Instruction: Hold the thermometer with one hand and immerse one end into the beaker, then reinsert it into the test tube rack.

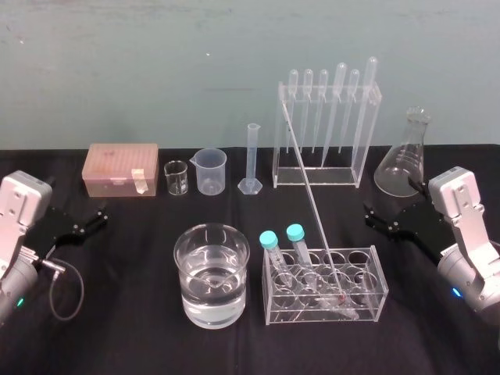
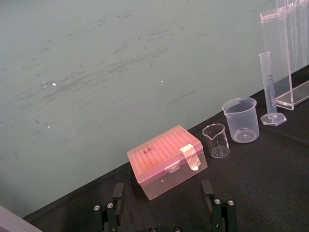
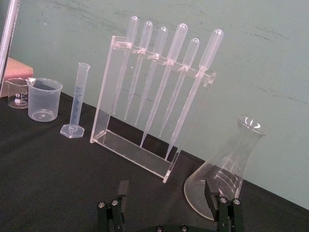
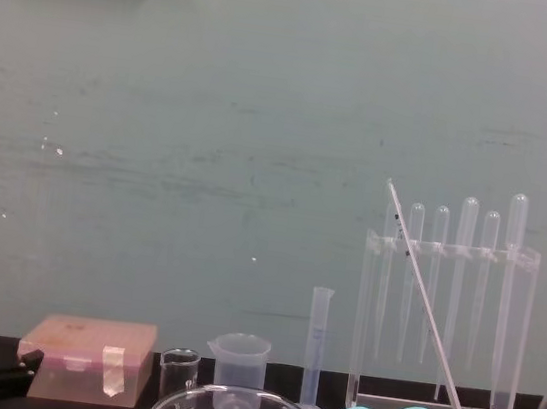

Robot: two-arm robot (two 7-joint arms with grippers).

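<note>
Thermometer (image 1: 313, 205) leaning in test tube rack (image 1: 380, 287), base cropped in chest view; left end effector (image 1: 100, 215) and right end effector (image 1: 367, 216) wide, empty.

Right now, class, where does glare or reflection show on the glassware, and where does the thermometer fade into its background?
Head view: white highlights on the rim and water of the beaker; the thermometer stands out over the black cloth, fades against the pale wall. Right wrist view: a bright glint on the rim of the flask.
</note>
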